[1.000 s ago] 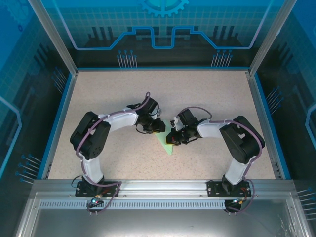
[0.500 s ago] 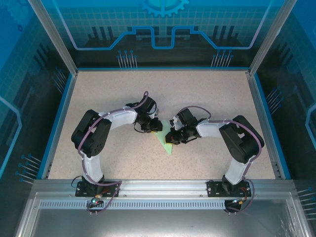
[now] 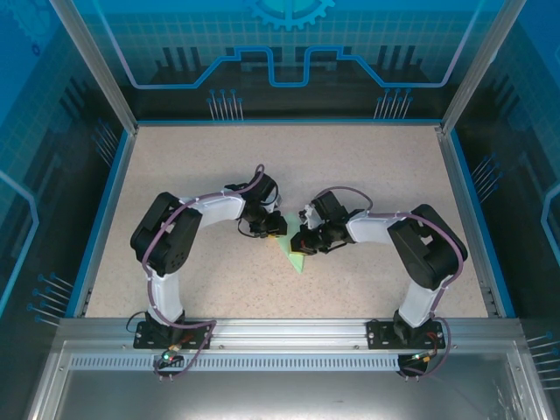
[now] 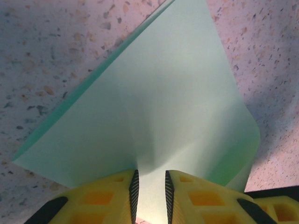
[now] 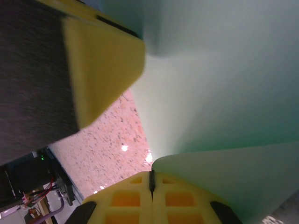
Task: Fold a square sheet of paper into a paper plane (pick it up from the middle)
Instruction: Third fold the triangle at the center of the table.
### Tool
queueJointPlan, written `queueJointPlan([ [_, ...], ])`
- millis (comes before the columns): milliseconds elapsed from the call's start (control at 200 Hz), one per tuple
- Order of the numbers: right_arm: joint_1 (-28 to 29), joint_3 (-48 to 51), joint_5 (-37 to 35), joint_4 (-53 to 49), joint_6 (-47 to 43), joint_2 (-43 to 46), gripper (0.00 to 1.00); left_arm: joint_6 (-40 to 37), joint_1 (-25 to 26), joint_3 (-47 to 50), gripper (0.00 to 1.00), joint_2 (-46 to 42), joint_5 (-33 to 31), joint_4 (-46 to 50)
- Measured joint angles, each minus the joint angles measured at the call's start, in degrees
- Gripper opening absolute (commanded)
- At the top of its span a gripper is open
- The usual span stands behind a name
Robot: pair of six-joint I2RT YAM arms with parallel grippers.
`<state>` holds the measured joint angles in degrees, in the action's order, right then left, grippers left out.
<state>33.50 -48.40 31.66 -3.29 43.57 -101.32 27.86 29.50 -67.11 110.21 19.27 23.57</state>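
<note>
The left gripper (image 3: pixel 268 226) is sitting low over the middle of the table (image 3: pixel 376 166), just left of the paper. In its wrist view its yellow fingers (image 4: pixel 105 196) are standing narrowly apart with pale green paper running between the ribbed pads. Creases are fanning out from that spot, but I am judging it to be held open over the sheet rather than pinching it.

The sheet of paper (image 3: pixel 294 256) is lying between the two grippers. From above it is showing as a small green triangle with its point aiming toward the near edge, and one flap is lifting off the speckled surface.

The right gripper (image 3: pixel 304 243) is sitting against the paper's right side. In its wrist view its fingers are pressing together to a thin seam, and a curl of paper is starting right at that seam — it looks to be clamping an edge.

This paper is likely handling as very light, thin and limp. It is stiff only along a crease and is quick to crumple or tear if the two grips are pulling against each other. The better hold is probably on the doubled layers near the centre fold — a single edge will flop.
</note>
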Motion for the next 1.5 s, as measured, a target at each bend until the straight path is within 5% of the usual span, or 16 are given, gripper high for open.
queueJointPlan([
  [1501, 0.76, -0.28, -3.23, 4.26, 3.85, -3.17, 0.09, 0.0, 0.0, 0.68, 0.25, 0.11, 0.09, -1.38],
])
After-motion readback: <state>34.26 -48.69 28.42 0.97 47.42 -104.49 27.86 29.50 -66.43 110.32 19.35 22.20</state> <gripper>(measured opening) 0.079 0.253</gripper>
